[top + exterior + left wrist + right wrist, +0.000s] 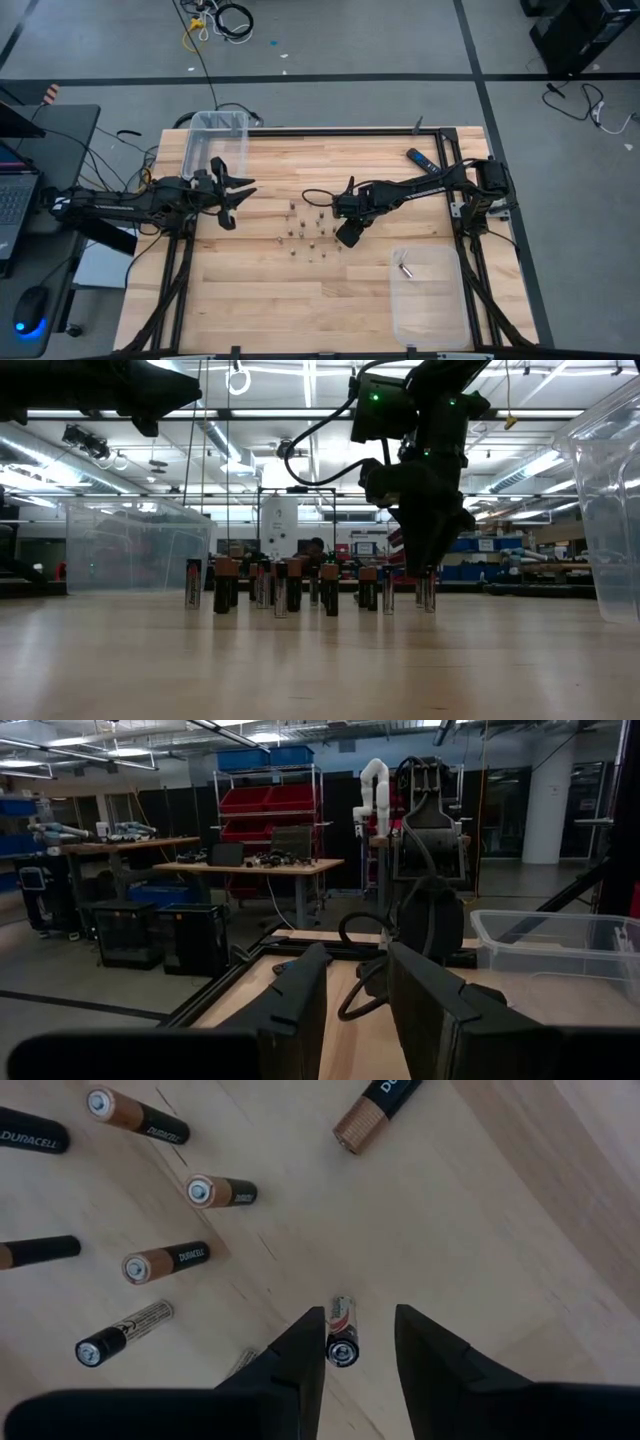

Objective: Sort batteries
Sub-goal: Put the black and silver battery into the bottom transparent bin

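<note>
While left claw [232, 193] waits | right claw [348, 1342] straddles upright battery [341, 1332]

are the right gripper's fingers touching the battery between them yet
Apart. The right wrist view shows the battery standing between the right gripper fingers with wood visible on both sides.

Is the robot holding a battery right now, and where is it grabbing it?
Not yet. The right gripper is down over one standing battery, fingers either side of its top, still apart. The left gripper hangs open and holds nothing.
</note>
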You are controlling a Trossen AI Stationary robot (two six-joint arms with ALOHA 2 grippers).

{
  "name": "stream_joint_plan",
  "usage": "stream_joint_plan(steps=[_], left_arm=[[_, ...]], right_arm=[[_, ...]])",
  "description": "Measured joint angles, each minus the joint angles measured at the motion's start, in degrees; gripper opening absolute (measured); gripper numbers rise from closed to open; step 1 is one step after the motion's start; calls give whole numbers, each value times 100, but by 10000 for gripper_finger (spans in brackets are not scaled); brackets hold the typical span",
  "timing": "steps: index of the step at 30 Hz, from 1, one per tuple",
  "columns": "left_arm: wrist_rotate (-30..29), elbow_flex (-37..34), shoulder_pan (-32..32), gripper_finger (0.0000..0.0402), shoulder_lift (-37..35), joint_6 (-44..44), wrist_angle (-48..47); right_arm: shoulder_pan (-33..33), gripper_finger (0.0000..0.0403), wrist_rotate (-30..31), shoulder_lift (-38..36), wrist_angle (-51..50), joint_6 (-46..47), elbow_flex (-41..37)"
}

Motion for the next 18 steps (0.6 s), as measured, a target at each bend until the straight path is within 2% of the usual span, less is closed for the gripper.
stream_joint_plan(steps=[18], left_arm=[[0, 0, 0, 106, 0, 0, -2]], right_arm=[[0, 76, 0, -4, 42, 63, 0]])
